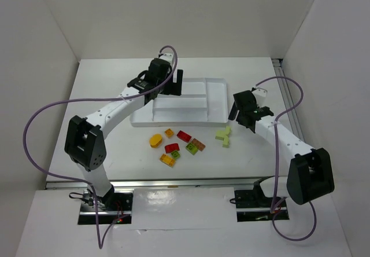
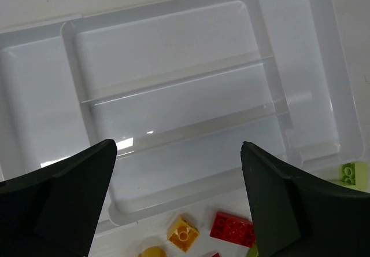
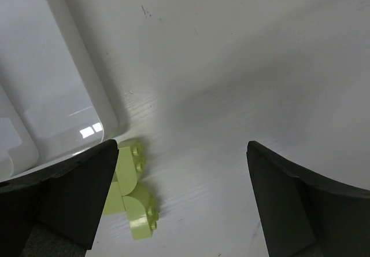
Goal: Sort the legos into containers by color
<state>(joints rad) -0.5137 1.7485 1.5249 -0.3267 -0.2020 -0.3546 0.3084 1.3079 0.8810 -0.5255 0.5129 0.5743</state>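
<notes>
- Top external view: shallow white plastic divided tray (image 1: 215, 102), long axis nine-to-three; small coloured plastic bricks (image 1: 172, 148) at its six o'clock.
- Left wrist view alone shows the dividers closely; left gripper (image 2: 178, 147) and right gripper (image 3: 182, 147) both gape wide.

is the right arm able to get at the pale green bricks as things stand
Probably yes: the open right hand hangs close to the pale green bricks, nothing lies between, and the tray sits beside them.
</notes>
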